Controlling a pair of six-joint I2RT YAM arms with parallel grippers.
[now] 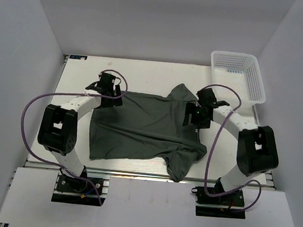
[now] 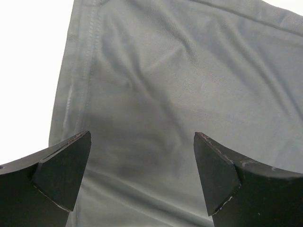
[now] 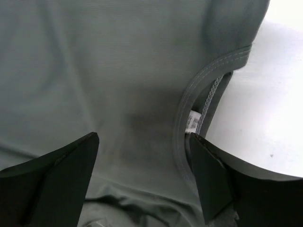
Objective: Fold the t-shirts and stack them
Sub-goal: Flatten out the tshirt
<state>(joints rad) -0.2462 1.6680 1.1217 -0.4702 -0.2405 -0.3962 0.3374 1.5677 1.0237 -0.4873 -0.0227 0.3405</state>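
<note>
One dark grey-green t-shirt [image 1: 145, 126] lies spread on the white table, sleeves at the far and near right. My left gripper [image 1: 109, 95] is open over the shirt's far left corner; in the left wrist view it [image 2: 142, 161] hangs over the cloth [image 2: 180, 85] beside the hem. My right gripper [image 1: 195, 116] is open over the neck end; in the right wrist view it [image 3: 144, 161] straddles the cloth [image 3: 94, 71] by the collar [image 3: 189, 101] and the small white neck tag [image 3: 193, 122].
A white plastic mesh basket [image 1: 238, 76] stands at the far right corner of the table [image 1: 144, 70]. Grey walls close in the left, back and right. Purple cables loop beside both arms.
</note>
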